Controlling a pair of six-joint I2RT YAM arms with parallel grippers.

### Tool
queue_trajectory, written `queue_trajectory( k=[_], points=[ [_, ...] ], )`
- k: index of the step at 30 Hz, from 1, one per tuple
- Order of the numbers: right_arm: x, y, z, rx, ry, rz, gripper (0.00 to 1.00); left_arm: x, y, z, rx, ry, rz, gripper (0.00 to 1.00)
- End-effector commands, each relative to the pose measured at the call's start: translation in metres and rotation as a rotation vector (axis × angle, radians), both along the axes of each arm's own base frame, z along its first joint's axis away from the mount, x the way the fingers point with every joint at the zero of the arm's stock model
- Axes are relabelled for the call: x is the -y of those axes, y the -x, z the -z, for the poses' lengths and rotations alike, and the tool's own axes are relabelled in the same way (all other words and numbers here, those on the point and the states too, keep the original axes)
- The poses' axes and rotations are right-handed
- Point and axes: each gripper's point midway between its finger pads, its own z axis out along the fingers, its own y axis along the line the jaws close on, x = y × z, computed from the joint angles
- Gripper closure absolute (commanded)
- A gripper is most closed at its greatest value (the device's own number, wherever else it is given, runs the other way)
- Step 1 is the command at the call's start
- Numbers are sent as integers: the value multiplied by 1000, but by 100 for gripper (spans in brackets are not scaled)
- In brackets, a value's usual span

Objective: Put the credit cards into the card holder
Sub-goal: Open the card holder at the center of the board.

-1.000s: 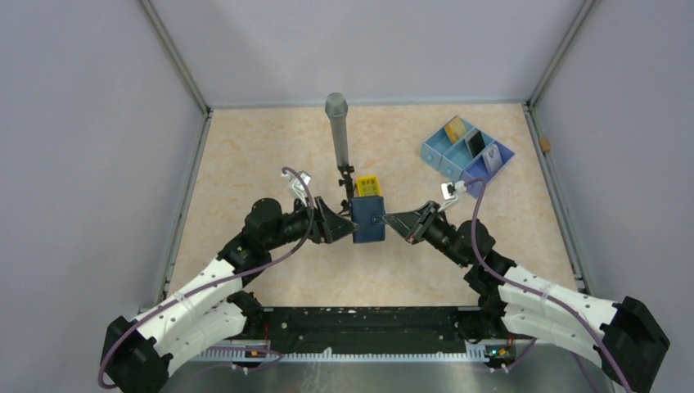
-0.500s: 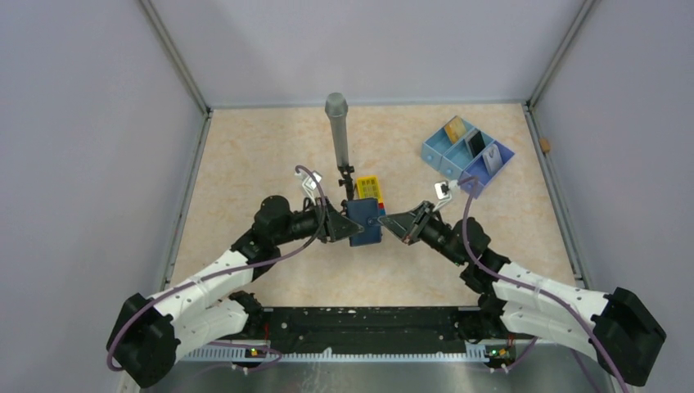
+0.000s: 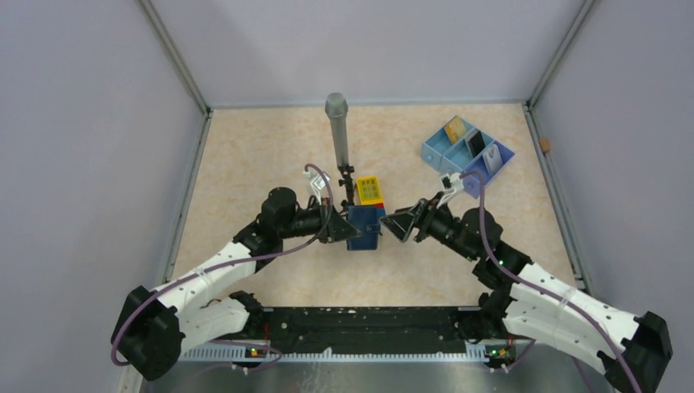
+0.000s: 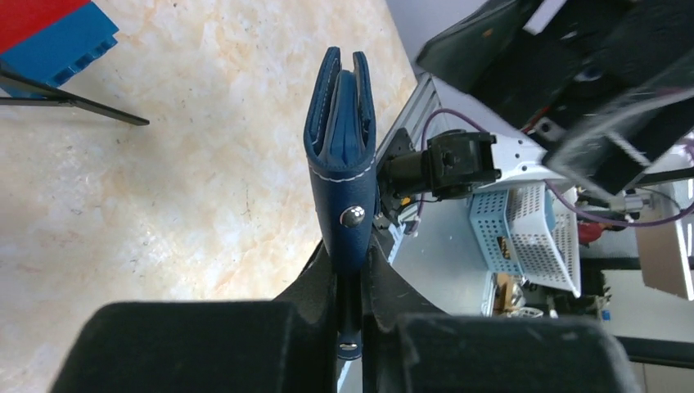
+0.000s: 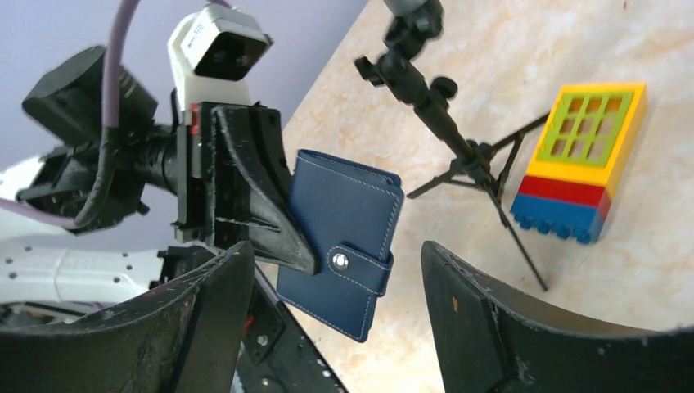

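1. Fingers of the left gripper (image 3: pixel 348 230) are clamped on one edge of the small navy-blue folding card holder (image 3: pixel 365 228), pinching it between both pads.
2. The card holder is folded shut with its snap tab fastened. It is held in the air above the middle of the beige marbled tabletop (image 3: pixel 245 164), and it appears to be lifted off the surface.
3. The right gripper (image 3: pixel 391 225) sits just right of the card holder with its jaws spread wide, touching nothing.
4. The thin rectangular plastic credit cards (image 3: pixel 475 144) stand in the pale blue three-compartment plastic tray (image 3: pixel 431 151) at the far right. There is one per compartment: gold, dark and pale. They are well apart from the card holder.
5. A yellow-topped toy brick block (image 3: pixel 370 189) with red and blue layers lies just behind the card holder.
6. A small black tripod stand carrying a grey cylinder (image 3: pixel 336 123) stands beside the block, on its left.
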Motion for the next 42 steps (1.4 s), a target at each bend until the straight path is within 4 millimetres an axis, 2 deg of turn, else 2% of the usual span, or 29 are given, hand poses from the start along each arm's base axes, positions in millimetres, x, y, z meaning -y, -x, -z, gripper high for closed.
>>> queue_trajectory(
  k=[1, 6, 9, 18, 31, 42],
  points=[
    [1, 11, -23, 128, 155, -122, 27, -2, 10, -17, 80, -54, 141, 100],
    [-27, 43, -20, 132, 172, -405, 34, -5, 37, -22, 92, -81, 344, 100],
    [-37, 56, -24, 134, 142, -514, 38, -8, 51, -24, 93, -74, 434, 100],
    [-40, 59, -18, 113, 181, -565, 44, -14, 71, -36, 160, -19, 539, 100],
    [-48, 79, 0, 46, 169, -718, 55, -13, 66, -39, 196, -20, 522, 100],
    [-54, 94, 15, -11, 177, -810, 58, -13, 62, -43, 220, -19, 522, 100]
  ],
)
